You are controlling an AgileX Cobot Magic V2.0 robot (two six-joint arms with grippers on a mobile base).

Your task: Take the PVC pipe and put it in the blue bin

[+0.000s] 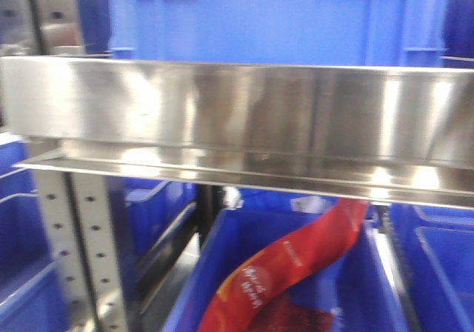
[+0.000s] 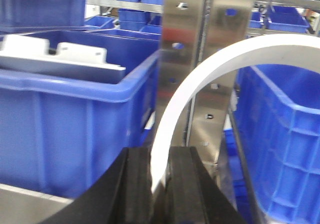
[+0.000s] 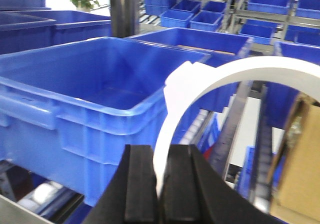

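As right tool [image 3: 161,184] pinches white arc [image 3: 210,79], blue bin [image 3: 75,99] lies left.

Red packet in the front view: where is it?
Lower centre-right of the front view: the red packet slants from under the steel shelf down into the blue bin beneath.

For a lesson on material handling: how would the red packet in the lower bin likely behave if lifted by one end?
The red packet would probably flop, since it already bends in a curve across the lower bin. Its smooth-looking film may be slippery to grip. It seems light for its size, though blur hides what it holds.
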